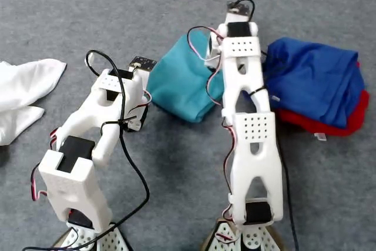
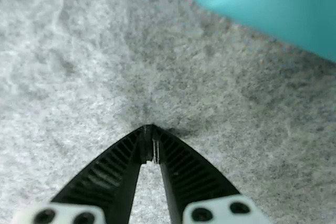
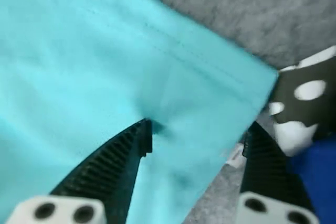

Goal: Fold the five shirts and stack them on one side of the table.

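A teal shirt (image 1: 182,83) lies bunched at the middle of the grey table (image 1: 176,163). My right gripper (image 3: 197,132) hangs open just above the teal shirt (image 3: 105,66), one finger (image 3: 126,150) over the cloth and the other near its edge. My right arm (image 1: 241,51) reaches over the shirt's right side. My left gripper (image 2: 149,132) is shut on nothing, tips on the bare felt just short of the teal shirt (image 2: 273,3). My left arm (image 1: 117,92) stands at the shirt's left edge.
A folded blue shirt (image 1: 314,80) rests on a red shirt (image 1: 346,123) at the right side. A white shirt (image 1: 23,86) lies crumpled at the left edge. Bare felt stretches along the front between the arm bases.
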`<state>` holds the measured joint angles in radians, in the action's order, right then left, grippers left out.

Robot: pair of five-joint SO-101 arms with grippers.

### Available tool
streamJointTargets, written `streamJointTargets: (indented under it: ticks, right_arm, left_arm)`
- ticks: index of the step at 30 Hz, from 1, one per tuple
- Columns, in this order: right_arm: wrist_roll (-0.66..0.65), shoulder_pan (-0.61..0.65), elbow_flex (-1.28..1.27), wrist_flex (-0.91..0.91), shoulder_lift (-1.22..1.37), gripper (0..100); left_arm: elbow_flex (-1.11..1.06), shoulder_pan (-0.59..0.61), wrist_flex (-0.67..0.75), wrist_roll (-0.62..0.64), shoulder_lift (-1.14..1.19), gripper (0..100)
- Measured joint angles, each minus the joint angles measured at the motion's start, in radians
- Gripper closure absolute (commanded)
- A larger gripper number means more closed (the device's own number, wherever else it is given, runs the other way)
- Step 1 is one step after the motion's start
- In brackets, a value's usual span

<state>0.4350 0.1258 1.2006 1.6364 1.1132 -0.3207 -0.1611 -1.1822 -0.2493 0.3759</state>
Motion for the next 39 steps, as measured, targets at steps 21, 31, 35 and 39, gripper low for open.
streamJointTargets:
  ticks: [21,31,35,39]
  right_arm:
    - [0.029,-0.015,0.051,-0.075,0.103,86.6]
    - [-0.044,-0.011,0.114,-0.04,0.112,99.6]
    - [-0.092,-0.009,0.212,0.02,0.114,99.7]
    - [-0.123,-0.008,0.371,0.092,0.114,99.7]
  left_arm:
    - [0.0,0.0,0.0,0.0,0.0,98]
    - [0.0,0.0,0.0,0.0,0.0,98]
    - [0.0,0.0,0.0,0.0,0.0,98]
    - [0.0,0.0,0.0,0.0,0.0,98]
